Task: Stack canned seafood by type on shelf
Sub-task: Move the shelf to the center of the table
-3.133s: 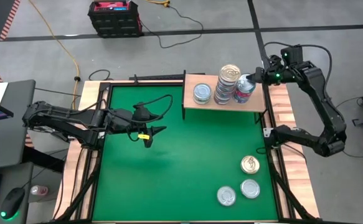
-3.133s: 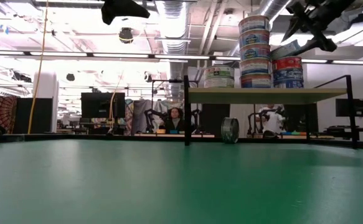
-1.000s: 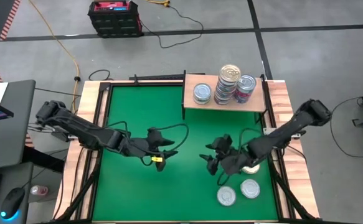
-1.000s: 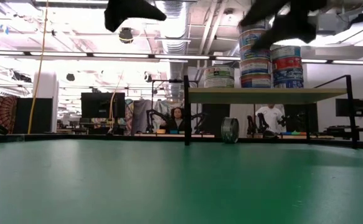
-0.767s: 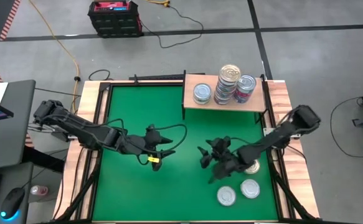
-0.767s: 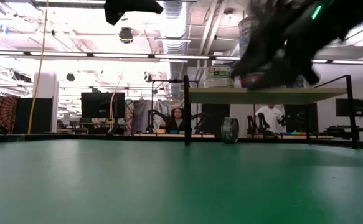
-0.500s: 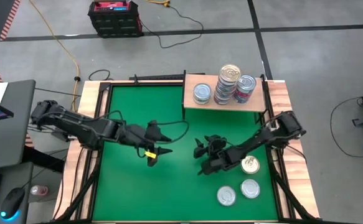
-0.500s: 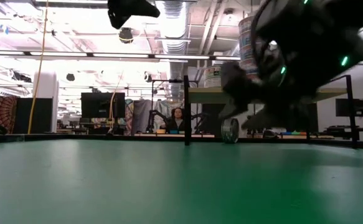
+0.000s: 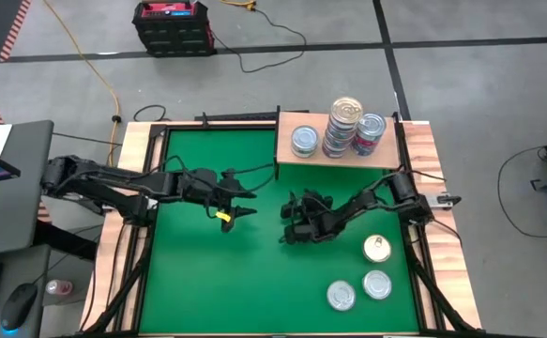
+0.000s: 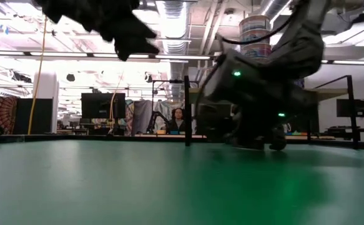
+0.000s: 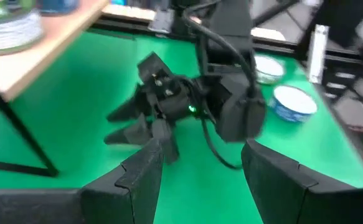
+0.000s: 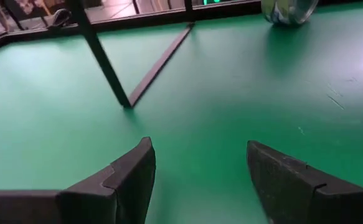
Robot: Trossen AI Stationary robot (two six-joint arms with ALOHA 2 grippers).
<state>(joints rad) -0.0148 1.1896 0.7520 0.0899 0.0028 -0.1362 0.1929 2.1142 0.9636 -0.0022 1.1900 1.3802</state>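
Presently | right pincer (image 12: 197,158) held wide, empty, low over green counter (image 9: 207,272) | silvery round tin on edge (image 12: 287,9) seen ahead, past black shelf leg (image 12: 103,59) | left pincer (image 9: 240,205) parted, empty, judged farther

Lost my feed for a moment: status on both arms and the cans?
Both end effectors open and empty: right low over mid-table, left beside it. Shelf carries three stacks. Three cans loose, front right. Nothing in the way.
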